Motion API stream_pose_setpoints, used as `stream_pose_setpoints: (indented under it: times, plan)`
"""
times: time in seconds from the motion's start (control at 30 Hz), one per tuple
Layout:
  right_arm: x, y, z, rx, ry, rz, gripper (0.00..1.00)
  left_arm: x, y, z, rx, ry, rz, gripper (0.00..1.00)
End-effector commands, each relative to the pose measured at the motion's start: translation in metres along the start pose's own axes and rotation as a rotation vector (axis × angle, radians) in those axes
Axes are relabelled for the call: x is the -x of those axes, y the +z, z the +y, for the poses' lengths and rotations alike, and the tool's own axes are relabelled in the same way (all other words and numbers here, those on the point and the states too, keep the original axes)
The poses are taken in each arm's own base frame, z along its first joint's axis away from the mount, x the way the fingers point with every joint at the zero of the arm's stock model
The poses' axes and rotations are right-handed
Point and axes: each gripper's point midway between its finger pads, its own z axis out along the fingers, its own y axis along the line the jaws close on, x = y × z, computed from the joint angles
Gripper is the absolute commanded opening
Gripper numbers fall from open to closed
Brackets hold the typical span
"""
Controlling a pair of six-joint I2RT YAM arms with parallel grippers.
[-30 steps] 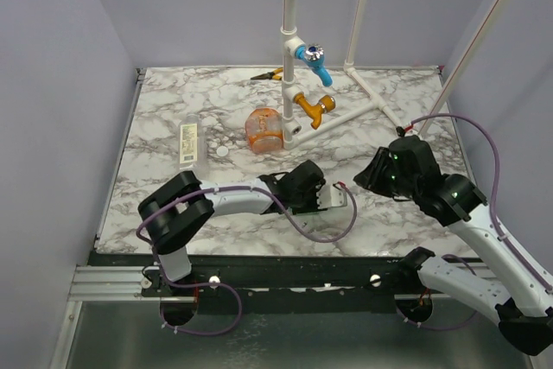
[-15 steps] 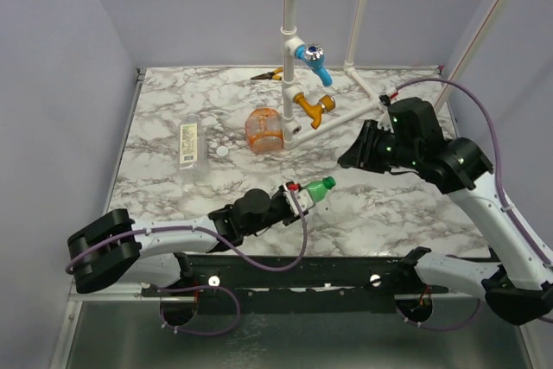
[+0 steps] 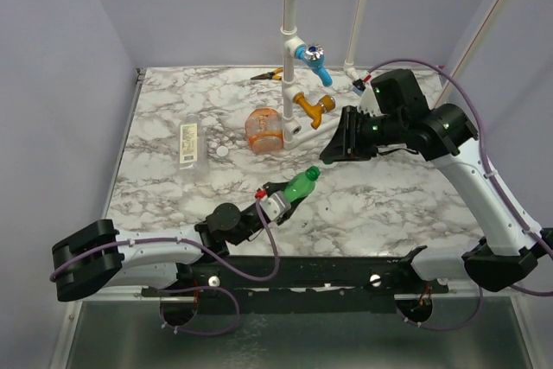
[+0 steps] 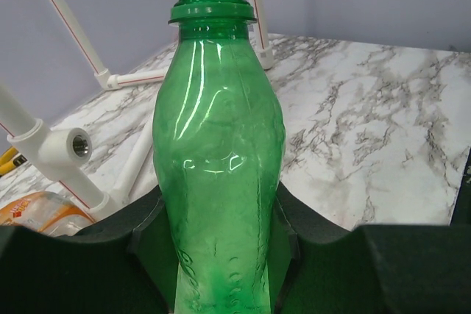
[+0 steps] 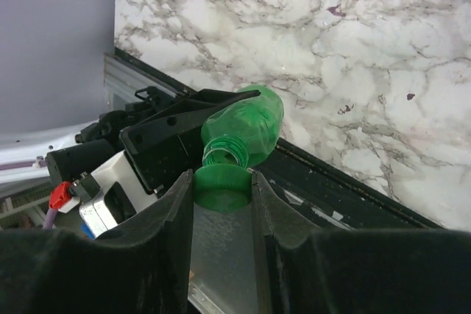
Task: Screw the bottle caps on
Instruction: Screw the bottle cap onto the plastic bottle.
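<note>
I see the green bottle (image 3: 301, 186) held off the desk (image 3: 415, 205), above its near half about midway between the left and right edges. It is tilted, with the neck pointing up towards the far right corner. My left pincer (image 3: 283, 201) is pinching it round the lower body, one finger on each side, as the left wrist view shows. The mouth is open and the threads on the neck are bare.

The green cap (image 5: 222, 185) is pinched between the fingers of my right pincer (image 3: 327, 155), which reaches in from the right side. In the right wrist view the cap sits just beside the bottle's mouth. I cannot tell whether the two are touching.

Further out, the orange bottle (image 3: 263, 130) rests on the desk against the foot of the white pipe frame (image 3: 289, 32), roughly at the desk's centre. The white cap (image 3: 223, 151) lies loose just to its left. The clear bottle (image 3: 188, 144) lies flat beyond that, towards the left edge.

On the pipe frame a blue tap (image 3: 313, 60) sits above an orange tap (image 3: 313, 108). A pair of pliers (image 3: 266, 75) lies near the far edge
</note>
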Motion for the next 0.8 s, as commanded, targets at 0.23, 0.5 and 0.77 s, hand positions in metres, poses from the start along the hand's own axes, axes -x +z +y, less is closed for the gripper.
stream_pose_setpoints:
  times: [0.23, 0.5, 0.77]
  plan:
    - [-0.027, 0.002, 0.004, 0.025, 0.02, 0.19, 0.18, 0.015, 0.003, -0.011, 0.03, 0.019, -0.107, 0.0]
    - [-0.04, 0.0, 0.004, 0.043, 0.044, 0.24, 0.17, 0.011, 0.004, -0.015, 0.016, 0.013, -0.106, 0.0]
    - [-0.043, 0.005, -0.002, 0.025, 0.063, 0.253, 0.17, 0.016, 0.007, -0.021, -0.012, 0.009, -0.125, 0.0]
